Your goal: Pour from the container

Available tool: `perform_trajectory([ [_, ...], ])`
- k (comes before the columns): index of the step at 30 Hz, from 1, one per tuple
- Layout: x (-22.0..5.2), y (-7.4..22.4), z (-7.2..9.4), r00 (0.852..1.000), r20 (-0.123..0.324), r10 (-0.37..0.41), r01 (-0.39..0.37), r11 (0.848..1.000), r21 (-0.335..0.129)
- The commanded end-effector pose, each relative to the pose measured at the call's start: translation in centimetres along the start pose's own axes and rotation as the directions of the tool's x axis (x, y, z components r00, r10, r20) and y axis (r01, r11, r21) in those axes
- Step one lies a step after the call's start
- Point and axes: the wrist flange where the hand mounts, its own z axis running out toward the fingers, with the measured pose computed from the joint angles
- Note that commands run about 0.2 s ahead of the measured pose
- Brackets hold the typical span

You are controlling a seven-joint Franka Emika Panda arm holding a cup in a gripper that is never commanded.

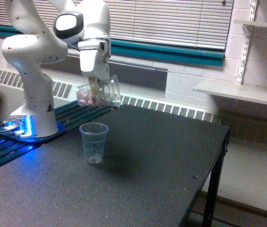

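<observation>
My gripper (pixel 94 88) is shut on the container (pixel 99 94), a clear squat tumbler held in the air and tilted far over, its mouth toward the exterior view's right. Small pinkish pieces lie along its lower side. It hangs above and slightly behind the slimmer clear cup (pixel 94 142), which stands upright on the dark table (pixel 147 175). That cup looks empty. Nothing is seen falling between the two.
The white arm's base (pixel 34 118) stands at the exterior view's left beside a blue glow. The table's edge (pixel 204 179) drops off at the right. A radiator and window blinds run along the back wall, with white shelves at the right.
</observation>
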Motion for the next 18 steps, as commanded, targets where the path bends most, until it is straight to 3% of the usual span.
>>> perform_trajectory([
  [1, -1.2, 0.7, 1.6, 0.997, 0.055, 0.045, -0.043, 0.998, -0.036],
  [18, -2.9, -0.1, 2.8, 0.995, 0.094, 0.022, -0.015, 0.997, -0.072],
])
